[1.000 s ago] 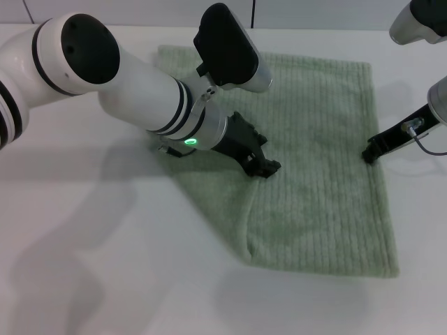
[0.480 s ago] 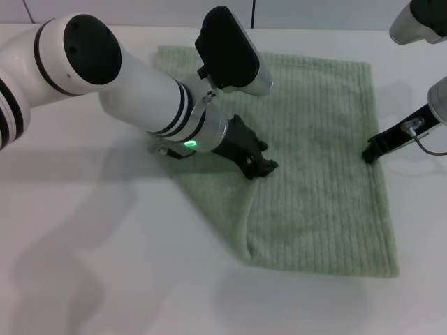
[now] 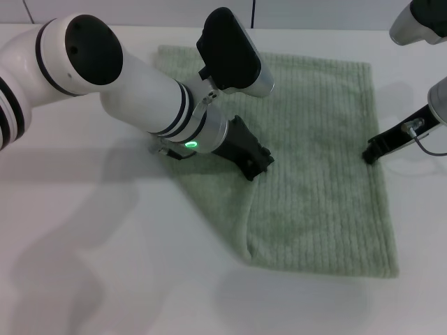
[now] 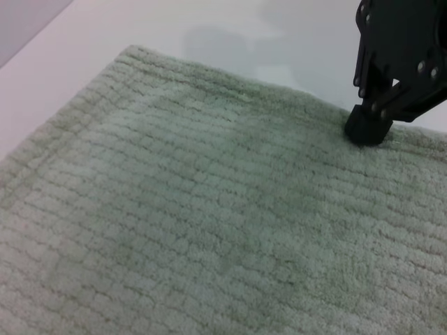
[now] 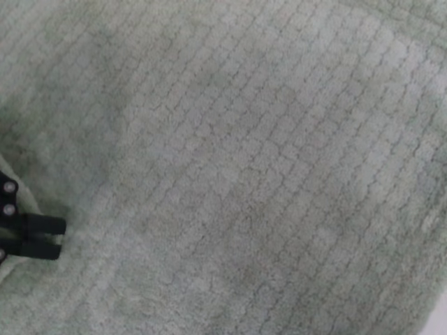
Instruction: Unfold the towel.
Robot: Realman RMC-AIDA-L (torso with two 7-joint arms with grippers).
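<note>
The pale sage-green ribbed towel (image 3: 314,160) lies on the white table, with its near-left part folded over along a slanted crease (image 3: 223,223). My left gripper (image 3: 260,162) rests low on the towel's middle, beside the top of that crease. In the right wrist view (image 5: 50,237) its fingertips lie close together on the cloth. My right gripper (image 3: 368,155) is shut, its tip pressed on the towel's right hem, as the left wrist view (image 4: 367,128) also shows. The towel fills most of both wrist views (image 4: 195,209) (image 5: 244,160).
The white table (image 3: 105,265) surrounds the towel, with bare surface at the near left. My bulky left arm (image 3: 140,91) covers the towel's far-left part. The towel's near hem (image 3: 328,269) lies flat.
My left gripper has drawn back slightly to the left and away from me on the towel, and its fingertips look more closed. The towel and right gripper have not moved.
</note>
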